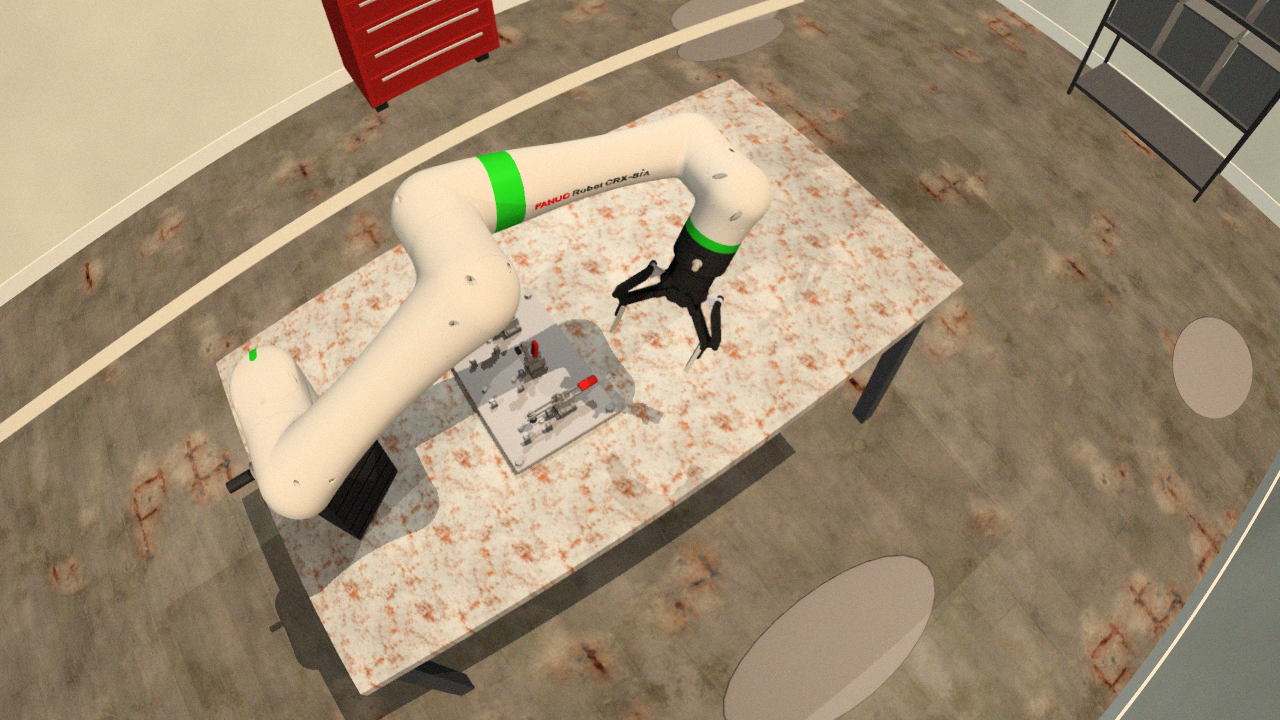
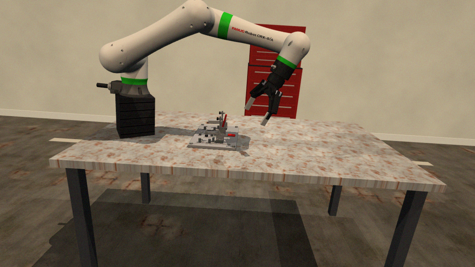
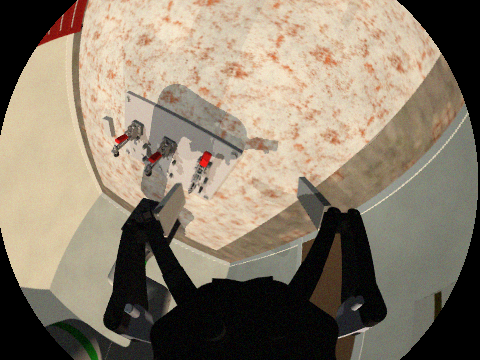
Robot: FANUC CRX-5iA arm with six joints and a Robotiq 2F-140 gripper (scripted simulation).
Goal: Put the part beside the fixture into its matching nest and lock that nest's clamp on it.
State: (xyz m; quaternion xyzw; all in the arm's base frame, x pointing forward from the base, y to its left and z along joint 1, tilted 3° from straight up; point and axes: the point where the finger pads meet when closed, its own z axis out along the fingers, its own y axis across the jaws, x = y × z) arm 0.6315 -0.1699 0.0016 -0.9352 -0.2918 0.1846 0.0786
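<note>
The grey fixture plate (image 1: 523,452) (image 2: 196,144) (image 3: 140,115) lies on the table in front of the arm's base, partly in shadow. One clamp's red handle (image 1: 534,349) (image 2: 224,120) stands upright. Another red handle (image 1: 588,383) (image 2: 231,135) lies flat near the plate's right edge. The wrist view shows three red handles, the third one (image 3: 120,139) at the left. My gripper (image 1: 653,344) (image 2: 255,115) (image 3: 240,190) is open and empty. It hangs well above the table, right of the fixture and tilted towards it. I cannot make out the part; the arm hides the fixture's far side in the top view.
The marbled table (image 1: 805,295) (image 2: 332,155) carries the black robot pedestal (image 1: 362,488) (image 2: 134,114) at its left end. A red drawer cabinet (image 1: 411,35) (image 2: 292,96) stands behind the table, and a dark shelf rack (image 1: 1181,80) at the far right.
</note>
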